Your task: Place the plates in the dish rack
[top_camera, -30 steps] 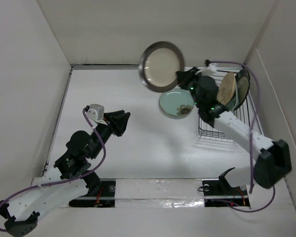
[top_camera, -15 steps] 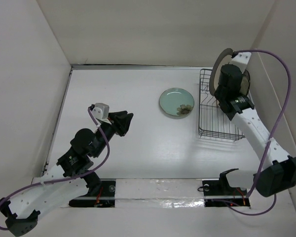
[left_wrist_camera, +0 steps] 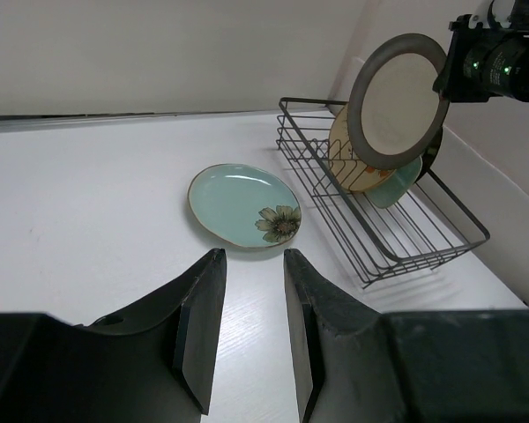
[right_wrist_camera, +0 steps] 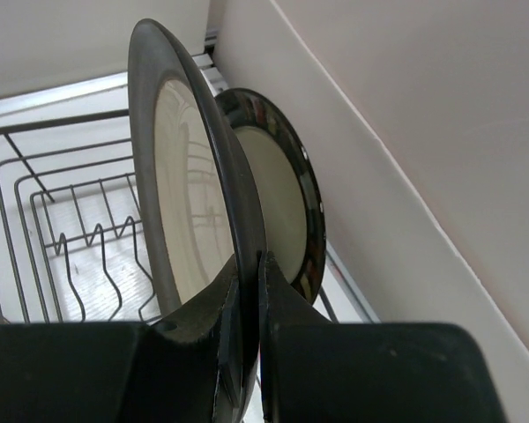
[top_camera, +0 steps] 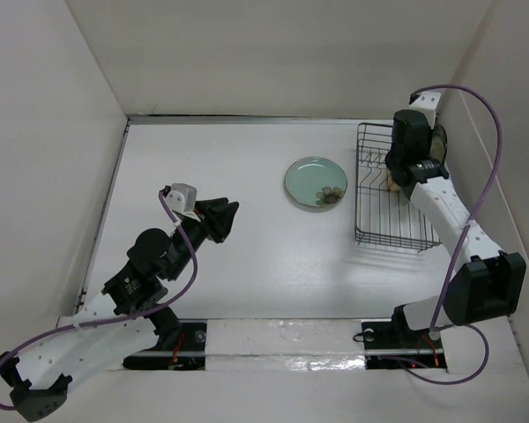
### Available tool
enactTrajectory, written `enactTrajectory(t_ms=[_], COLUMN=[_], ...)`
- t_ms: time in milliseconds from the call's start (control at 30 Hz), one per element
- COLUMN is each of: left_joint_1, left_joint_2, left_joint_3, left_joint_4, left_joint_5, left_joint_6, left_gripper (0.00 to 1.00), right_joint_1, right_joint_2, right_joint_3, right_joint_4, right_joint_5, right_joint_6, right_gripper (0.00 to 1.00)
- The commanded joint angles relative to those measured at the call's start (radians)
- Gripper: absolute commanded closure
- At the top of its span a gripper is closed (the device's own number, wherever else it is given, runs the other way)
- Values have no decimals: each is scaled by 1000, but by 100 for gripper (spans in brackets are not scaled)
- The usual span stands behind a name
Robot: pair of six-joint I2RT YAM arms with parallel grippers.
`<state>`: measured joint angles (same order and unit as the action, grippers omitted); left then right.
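Slotting a dark-rimmed plate (right_wrist_camera: pixel 189 176) into the dish rack (left_wrist_camera: pixel 335 207).
Your left claw (left_wrist_camera: pixel 253 264) gapes empty, flowered teal plate (left_wrist_camera: pixel 244 204) ahead of it. Your right claw (right_wrist_camera: pixel 249 282) pinches the dark-rimmed plate's rim, upright over the rack; next, lower it between prongs (right_wrist_camera: pixel 101 256), clear of its twin (right_wrist_camera: pixel 278 198).

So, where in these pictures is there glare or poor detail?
Right wrist view: glossy reflections on the rim of the rear dark-rimmed plate; the held plate is sharp, the right jaws black. Left wrist view: left jaws dark, teal flowered plate crisp. Top view: even light, glare on the near-edge tape.
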<state>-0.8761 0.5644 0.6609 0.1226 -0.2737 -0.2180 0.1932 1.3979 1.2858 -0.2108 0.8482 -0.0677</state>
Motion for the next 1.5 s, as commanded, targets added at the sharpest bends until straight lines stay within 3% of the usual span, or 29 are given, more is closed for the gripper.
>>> enactTrajectory(t_ms=[0,233,933,1333,1400,1467], left_joint_1=[-6,-6,-6,-6,5,44], left_joint_2=[2,6,60,210,233,247], left_joint_3=[-4,-3,14,58,63,69], left_joint_4=[51,51,25,-11,-15,-15], left_joint_5=[-2,-5,-4,-2,2,48], left_joint_6=[11,11,6,-23,-29,-52], left_gripper=[70,70,70,65,64,63], right_joint_1=[-3,-15,24,25,25,25], right_joint_2=[-14,24,125,135,121,84], right_joint_3=[64,10,-105,-135,-140,-143], right_joint_4=[145,185,191,186,186,186], right_joint_5=[-21,-110,-159,-213,-190,-214], right_joint_6=[-6,25,120,249,272,284], right_gripper=[100,100,98,64,46,35])
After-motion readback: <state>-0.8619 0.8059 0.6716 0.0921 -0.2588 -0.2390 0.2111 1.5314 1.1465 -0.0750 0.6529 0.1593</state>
